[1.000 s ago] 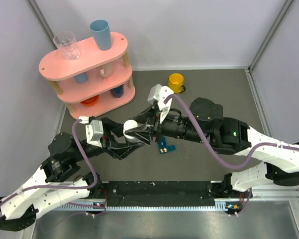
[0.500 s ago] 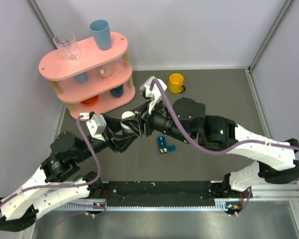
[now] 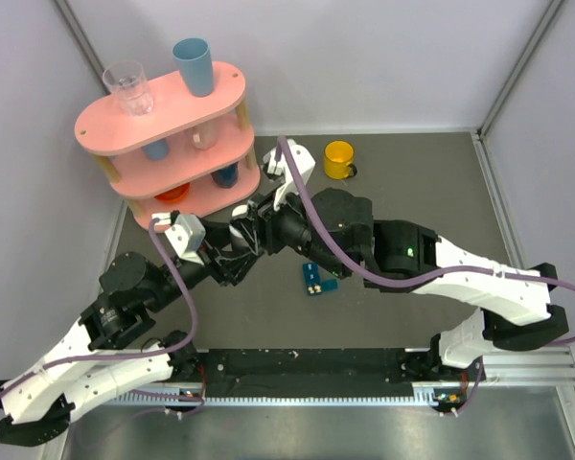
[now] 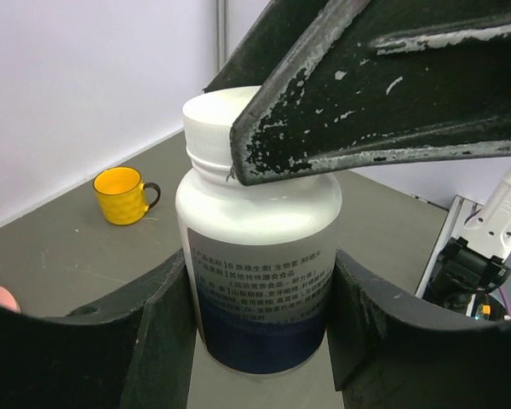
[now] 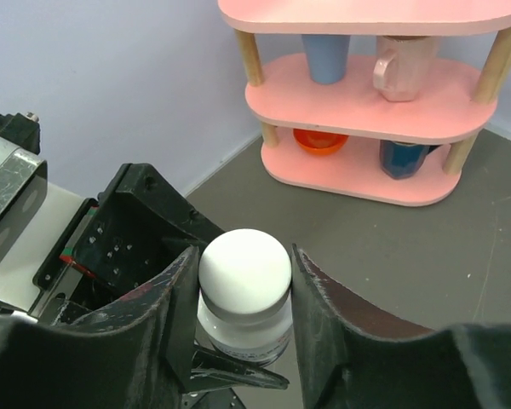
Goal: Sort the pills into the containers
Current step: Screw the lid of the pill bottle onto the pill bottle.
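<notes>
A white capped bottle [image 4: 255, 221] with a blue-and-grey label stands upright between my left gripper's [image 4: 260, 260] fingers, which are shut on its body. My right gripper [image 5: 243, 256] reaches over from the right, and its fingers press on both sides of the bottle's white cap [image 5: 244, 271]. In the top view both grippers meet at the bottle [image 3: 242, 233], just in front of the pink rack. The dark-teal pill box [image 3: 318, 280] lies on the dark table to the right of the grippers, apart from them. No loose pills show.
A pink three-tier rack [image 3: 163, 125] with cups and a glass stands at the back left, close behind the grippers; it also shows in the right wrist view [image 5: 366, 85]. A yellow mug [image 3: 338, 158] sits at the back centre. Grey walls close the table in.
Both arms have carried the bottle up and to the left, away from the pill box and toward the rack. The right gripper has stayed at the cap.
</notes>
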Controlling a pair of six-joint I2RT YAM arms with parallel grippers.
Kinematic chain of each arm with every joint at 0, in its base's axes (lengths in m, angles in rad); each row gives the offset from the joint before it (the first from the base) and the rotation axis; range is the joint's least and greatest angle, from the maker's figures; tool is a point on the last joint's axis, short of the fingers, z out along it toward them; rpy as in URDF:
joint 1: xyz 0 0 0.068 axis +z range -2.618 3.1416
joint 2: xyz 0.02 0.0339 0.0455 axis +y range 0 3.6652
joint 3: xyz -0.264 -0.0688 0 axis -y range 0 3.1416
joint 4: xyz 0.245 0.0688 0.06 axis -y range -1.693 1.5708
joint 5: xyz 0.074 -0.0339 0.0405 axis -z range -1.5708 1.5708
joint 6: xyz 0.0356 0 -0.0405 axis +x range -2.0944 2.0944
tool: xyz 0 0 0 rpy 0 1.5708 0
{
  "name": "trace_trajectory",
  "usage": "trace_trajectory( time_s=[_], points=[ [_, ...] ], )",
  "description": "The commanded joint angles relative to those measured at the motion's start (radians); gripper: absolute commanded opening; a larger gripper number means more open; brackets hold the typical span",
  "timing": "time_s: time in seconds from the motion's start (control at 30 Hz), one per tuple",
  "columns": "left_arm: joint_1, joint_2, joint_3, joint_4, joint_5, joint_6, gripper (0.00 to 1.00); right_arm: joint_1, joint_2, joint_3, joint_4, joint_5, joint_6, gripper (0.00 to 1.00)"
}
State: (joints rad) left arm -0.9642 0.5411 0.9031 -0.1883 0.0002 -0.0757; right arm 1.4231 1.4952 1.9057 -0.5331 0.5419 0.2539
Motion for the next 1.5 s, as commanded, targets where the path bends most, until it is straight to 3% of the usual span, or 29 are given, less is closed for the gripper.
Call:
trace_trajectory(
  time_s=[0.0, 0.1, 0.3, 0.47, 0.9, 1.0, 1.27, 1.47],
  points=[
    [-0.013, -0.013, 0.034, 0.214, 0.081, 0.028, 0.0, 0.0, 0.028, -0.002, -0.104, 0.037, -0.024, 0.54],
    [-0.013, -0.013, 0.025, 0.224, 0.096, 0.021, 0.0, 0.002, 0.011, -0.013, -0.087, 0.021, -0.042, 0.66],
    [-0.013, -0.006, 0.0, 0.248, 0.112, 0.001, 0.0, 0.005, -0.026, -0.034, -0.051, -0.023, -0.073, 0.77],
    [-0.013, -0.006, -0.009, 0.245, 0.11, -0.009, 0.0, 0.01, -0.113, -0.076, -0.015, -0.071, -0.097, 0.81],
    [-0.013, -0.006, -0.041, 0.248, 0.139, -0.035, 0.0, 0.008, -0.374, -0.227, 0.065, -0.419, -0.186, 0.86],
    [-0.013, -0.003, -0.033, 0.239, 0.24, -0.039, 0.0, 0.008, -0.417, -0.261, 0.077, -0.499, -0.235, 0.85],
    [-0.013, 0.077, 0.003, 0.341, 0.81, -0.142, 0.0, 0.008, -0.474, -0.324, 0.09, -0.778, -0.367, 0.76],
    [-0.013, 0.118, 0.017, 0.371, 0.906, -0.174, 0.0, 0.008, -0.441, -0.333, 0.133, -0.855, -0.38, 0.73]
  ],
)
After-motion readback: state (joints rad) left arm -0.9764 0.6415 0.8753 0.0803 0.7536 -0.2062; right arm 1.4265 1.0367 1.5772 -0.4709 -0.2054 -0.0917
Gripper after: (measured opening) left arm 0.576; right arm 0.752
